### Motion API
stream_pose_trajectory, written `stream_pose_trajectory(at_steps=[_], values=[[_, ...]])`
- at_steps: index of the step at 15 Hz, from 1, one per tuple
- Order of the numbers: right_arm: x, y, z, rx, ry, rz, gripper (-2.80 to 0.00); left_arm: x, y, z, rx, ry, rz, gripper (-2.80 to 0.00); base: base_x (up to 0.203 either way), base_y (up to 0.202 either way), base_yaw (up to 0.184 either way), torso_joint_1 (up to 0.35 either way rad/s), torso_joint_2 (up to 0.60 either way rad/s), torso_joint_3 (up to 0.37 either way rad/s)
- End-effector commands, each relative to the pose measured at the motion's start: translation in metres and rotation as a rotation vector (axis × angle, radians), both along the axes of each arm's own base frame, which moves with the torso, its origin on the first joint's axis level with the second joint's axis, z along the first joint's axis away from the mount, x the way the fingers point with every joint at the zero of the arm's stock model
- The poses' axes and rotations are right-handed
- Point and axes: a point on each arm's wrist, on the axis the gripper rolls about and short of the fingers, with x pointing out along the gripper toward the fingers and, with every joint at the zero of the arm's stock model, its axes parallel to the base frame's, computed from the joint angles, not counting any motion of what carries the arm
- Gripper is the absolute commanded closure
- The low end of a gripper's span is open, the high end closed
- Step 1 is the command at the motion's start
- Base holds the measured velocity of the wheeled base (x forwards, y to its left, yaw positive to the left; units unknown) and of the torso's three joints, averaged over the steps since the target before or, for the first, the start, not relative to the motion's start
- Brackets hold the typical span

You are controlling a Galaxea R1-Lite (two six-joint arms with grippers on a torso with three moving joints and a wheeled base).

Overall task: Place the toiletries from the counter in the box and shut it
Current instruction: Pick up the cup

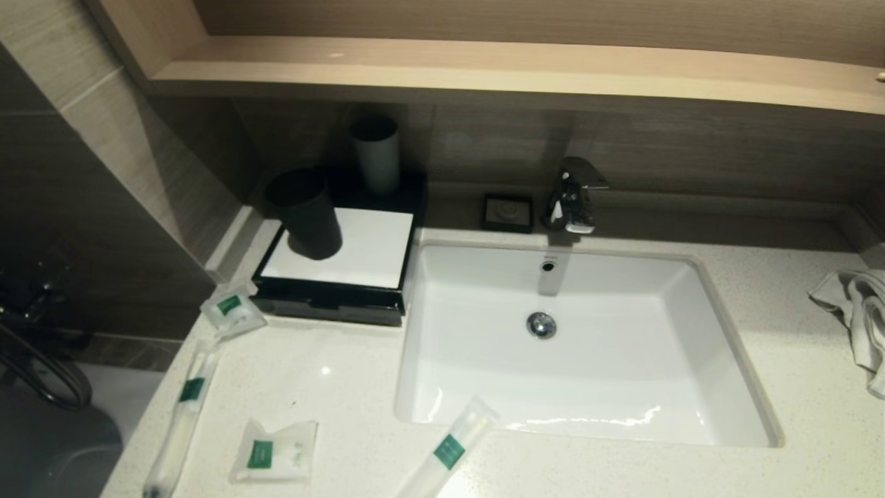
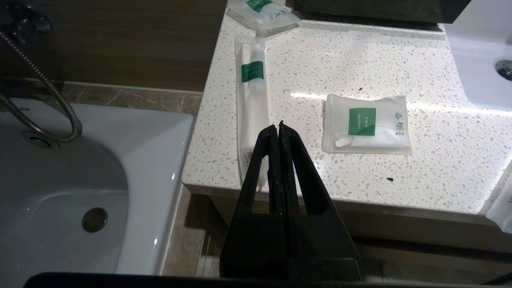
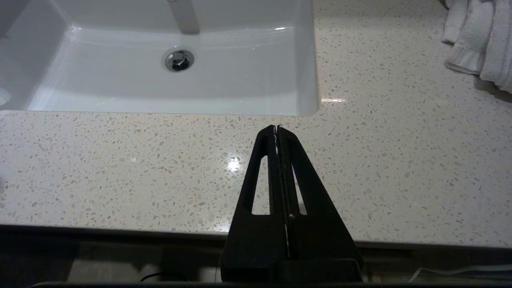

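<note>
The toiletries lie on the speckled counter [image 1: 332, 387], left of the sink and at its front edge. Two are small squarish packets [image 1: 232, 309] [image 1: 274, 453] and two are long thin packets [image 1: 183, 415] [image 1: 449, 449], all with green labels. The box [image 1: 366, 252], black with a white top panel, stands at the back left, its drawer front [image 1: 325, 304] facing forward. My left gripper [image 2: 279, 125] is shut and empty, hovering at the counter's front edge between a long packet [image 2: 252, 100] and a small packet [image 2: 367, 124]. My right gripper [image 3: 277, 128] is shut and empty above the counter in front of the sink. Neither gripper shows in the head view.
A black cup [image 1: 308, 214] stands on the box's white top, with a grey cup [image 1: 377, 152] behind it. The white sink basin [image 1: 581, 346], faucet [image 1: 574, 194] and soap dish [image 1: 508, 212] fill the middle. A white towel [image 1: 857, 311] lies far right. A bathtub [image 2: 80, 180] sits beyond the counter's left end.
</note>
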Motion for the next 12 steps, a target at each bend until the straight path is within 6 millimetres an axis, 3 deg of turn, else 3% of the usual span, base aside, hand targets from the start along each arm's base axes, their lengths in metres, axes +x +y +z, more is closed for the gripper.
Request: stream_pose_trajectory(at_steps=[1, 12], values=[[0.0001, 0.0000, 0.0000, 0.000, 0.002, 0.000, 0.00, 0.0000, 0.0000, 0.0000, 0.000, 0.000, 0.000, 0.00, 0.000, 0.000, 0.000, 0.000, 0.00, 0.000], [0.0001, 0.0000, 0.0000, 0.000, 0.001, 0.000, 0.00, 0.0000, 0.0000, 0.0000, 0.000, 0.000, 0.000, 0.00, 0.000, 0.000, 0.000, 0.000, 0.00, 0.000]])
